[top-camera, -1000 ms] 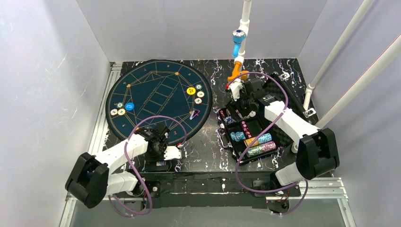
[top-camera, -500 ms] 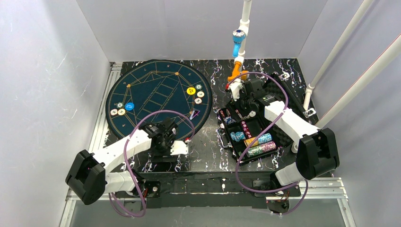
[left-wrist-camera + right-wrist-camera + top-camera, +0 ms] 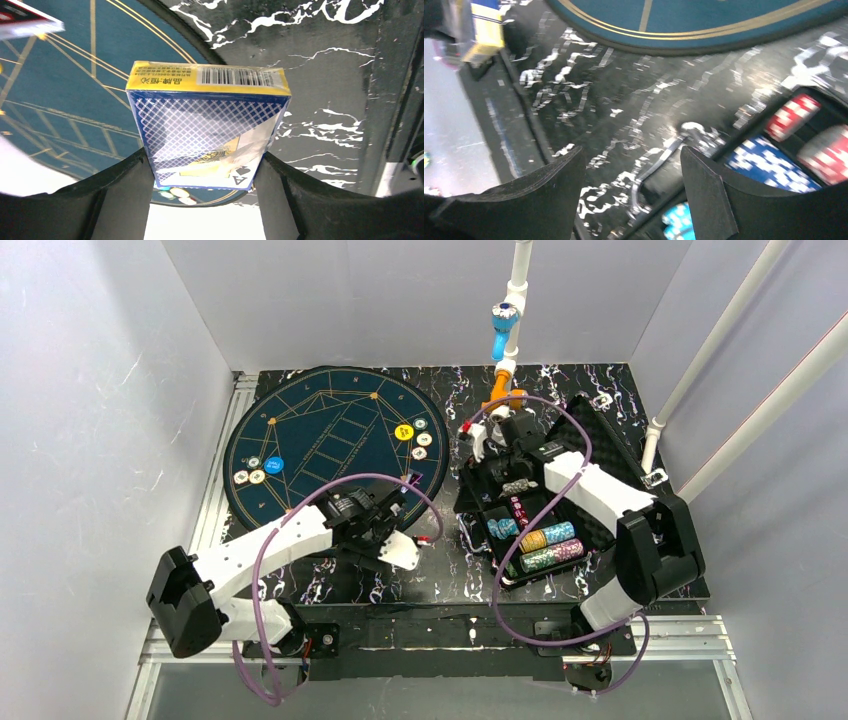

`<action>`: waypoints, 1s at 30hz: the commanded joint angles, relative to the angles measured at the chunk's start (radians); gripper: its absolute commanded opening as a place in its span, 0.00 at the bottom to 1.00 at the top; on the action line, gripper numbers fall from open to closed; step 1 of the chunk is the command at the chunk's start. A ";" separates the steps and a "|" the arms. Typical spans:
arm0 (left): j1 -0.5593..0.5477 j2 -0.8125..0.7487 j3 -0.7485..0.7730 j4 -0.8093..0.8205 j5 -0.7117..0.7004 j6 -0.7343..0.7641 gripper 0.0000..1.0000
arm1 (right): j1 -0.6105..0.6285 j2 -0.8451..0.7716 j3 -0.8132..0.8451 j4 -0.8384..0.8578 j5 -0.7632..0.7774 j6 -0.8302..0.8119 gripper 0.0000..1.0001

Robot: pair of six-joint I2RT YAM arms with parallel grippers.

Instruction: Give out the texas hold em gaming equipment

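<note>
Card step, I judge: left gripper (image 3: 202, 172) clamps the boxed card deck (image 3: 207, 130) at the near-right edge of the blue mat (image 3: 330, 445); right gripper (image 3: 631, 195) gapes empty beside that mat. Next I'd set it down level

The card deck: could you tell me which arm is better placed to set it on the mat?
Left: its jaws hold the card deck beside the mat, while the right gripper is open over the case.

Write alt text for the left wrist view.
A boxed deck of cards, blue lattice pattern with a yellow barcoded end, is clamped between the black fingers of the left gripper. Behind it lie the blue round mat with gold lines and the black marbled table.
</note>
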State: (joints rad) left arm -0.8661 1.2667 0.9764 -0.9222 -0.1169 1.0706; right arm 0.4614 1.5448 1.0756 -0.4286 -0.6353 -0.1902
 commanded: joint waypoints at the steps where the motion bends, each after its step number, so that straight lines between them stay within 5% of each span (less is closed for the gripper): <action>1: -0.071 0.000 0.093 -0.068 -0.080 0.067 0.43 | 0.087 0.020 0.039 0.072 -0.162 0.086 0.77; 13: -0.106 0.057 0.203 -0.082 -0.071 -0.036 0.43 | 0.199 0.031 -0.121 0.510 -0.315 0.404 0.82; 30: -0.106 0.062 0.215 -0.045 -0.031 -0.066 0.44 | 0.321 0.150 -0.110 0.786 -0.369 0.587 0.83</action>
State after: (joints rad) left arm -0.9642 1.3373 1.1481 -0.9825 -0.1818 1.0214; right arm 0.7753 1.6650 0.9504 0.1894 -0.9863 0.2886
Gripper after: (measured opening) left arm 0.632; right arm 0.840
